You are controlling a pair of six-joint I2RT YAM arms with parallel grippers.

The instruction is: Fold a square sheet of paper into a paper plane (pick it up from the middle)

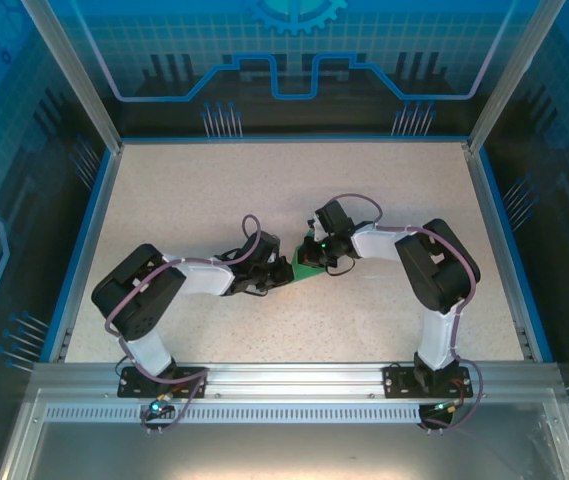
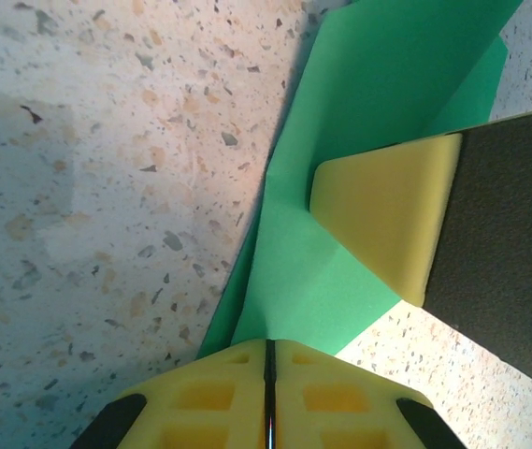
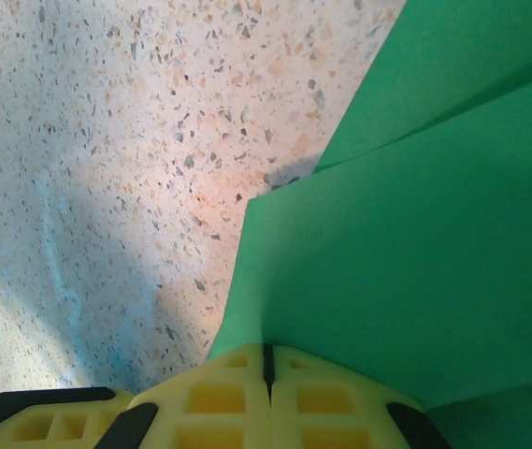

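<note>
Where the two arms bend inward from the near edge of the speckled table [image 1: 164, 200], their wrists come together just nearer that edge than the table's middle. The left arm [image 1: 144, 300] reaches in from the table's left side and the right arm [image 1: 439, 265] from its right side. The left gripper [image 1: 279, 272] and the right gripper [image 1: 314, 258] sit close beside each other there, low over the table top. Between them is the green sheet of paper [image 1: 309, 277], partly folded; it shows as a small pointed patch from above, with overlapping layers and a crease in the wrist views.

In the left wrist view the left gripper's yellow fingers [image 2: 219, 402] are slightly apart with only a thin dark gap between them, and the paper's edge runs into that gap. A yellow pad [image 2: 387, 220] of the right gripper rests on the paper. In the right wrist view its own fingers [image 3: 219, 398] are closed, pinching a paper layer.
</note>
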